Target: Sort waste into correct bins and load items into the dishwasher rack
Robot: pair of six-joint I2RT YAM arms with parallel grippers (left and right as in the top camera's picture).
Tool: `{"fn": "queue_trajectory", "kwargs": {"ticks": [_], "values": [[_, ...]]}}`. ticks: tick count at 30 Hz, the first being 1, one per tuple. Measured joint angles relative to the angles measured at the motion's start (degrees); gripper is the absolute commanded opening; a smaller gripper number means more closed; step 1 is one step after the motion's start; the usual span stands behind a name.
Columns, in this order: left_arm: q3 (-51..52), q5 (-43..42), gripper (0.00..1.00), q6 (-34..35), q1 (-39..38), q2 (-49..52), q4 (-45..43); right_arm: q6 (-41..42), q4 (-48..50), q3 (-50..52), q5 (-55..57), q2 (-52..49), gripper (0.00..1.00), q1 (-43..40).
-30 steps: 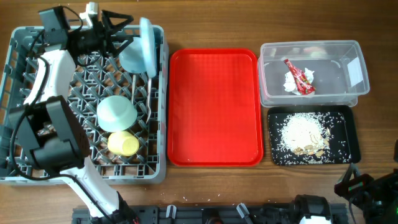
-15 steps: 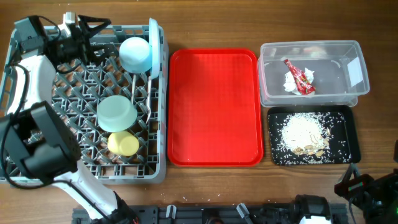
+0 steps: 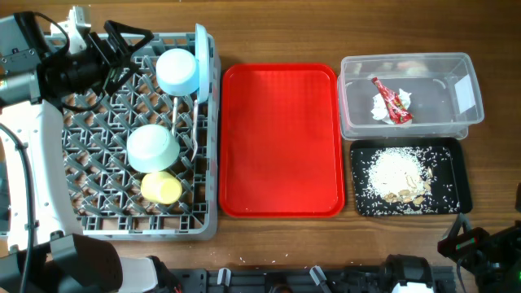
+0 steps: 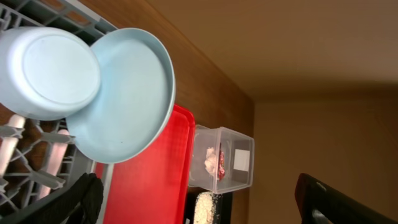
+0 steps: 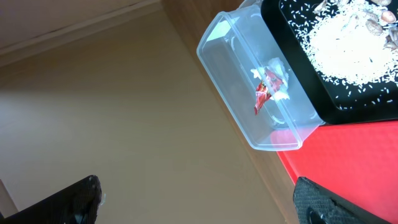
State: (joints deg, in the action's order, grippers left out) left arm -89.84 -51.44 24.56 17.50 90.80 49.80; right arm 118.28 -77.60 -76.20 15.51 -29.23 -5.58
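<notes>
The grey dishwasher rack (image 3: 146,229) stands at the left. In it are the light blue plate (image 3: 200,61) on edge, the light blue bowl (image 3: 177,72) beside it, a second pale bowl (image 3: 152,146) and the yellow-green cup (image 3: 161,187). My left gripper (image 3: 122,39) is open and empty over the rack's back left, apart from the bowl. In the left wrist view (image 4: 199,208) the bowl (image 4: 50,65) and plate (image 4: 124,99) are at the upper left, not between its open fingers. The clear tub (image 3: 407,59) holds the red wrapper (image 3: 391,99) and napkin (image 3: 381,108). The black tray (image 3: 457,163) holds rice scraps (image 3: 399,175). My right gripper (image 3: 474,242) is open at the front right.
The flat red tray (image 3: 281,138) lies between the rack and the bins. A thin white utensil (image 3: 194,126) stands in the rack near the plate. The right wrist view shows the tub (image 5: 249,81), the wrapper (image 5: 264,96) and the black tray (image 5: 333,102) from its open gripper (image 5: 199,199).
My left gripper has drawn back to the left, away from the plate and bowl, which stay in the rack. The right arm has not moved.
</notes>
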Motion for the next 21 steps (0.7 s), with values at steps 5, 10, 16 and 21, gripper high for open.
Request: {"fn": "queue_trajectory", "kwargs": {"ticks": [5, 10, 16, 21], "values": [[0.0, 0.9, 1.0, -0.1, 0.0, 0.0, 0.0, 0.0, 0.0, 0.0, 0.0, 0.0, 1.0, 0.0], [0.0, 1.1, 1.0, -0.2, 0.0, 0.0, 0.0, 0.0, 0.0, 0.0, 0.0, 0.0, 1.0, 0.0], [0.0, 1.1, 1.0, -0.3, 0.0, 0.0, 0.0, 0.0, 0.0, 0.0, 0.0, 0.0, 1.0, 0.0], [0.0, 1.1, 1.0, -0.3, 0.0, 0.0, 0.0, 0.0, 0.0, 0.0, 0.0, 0.0, 1.0, 0.0]]}}
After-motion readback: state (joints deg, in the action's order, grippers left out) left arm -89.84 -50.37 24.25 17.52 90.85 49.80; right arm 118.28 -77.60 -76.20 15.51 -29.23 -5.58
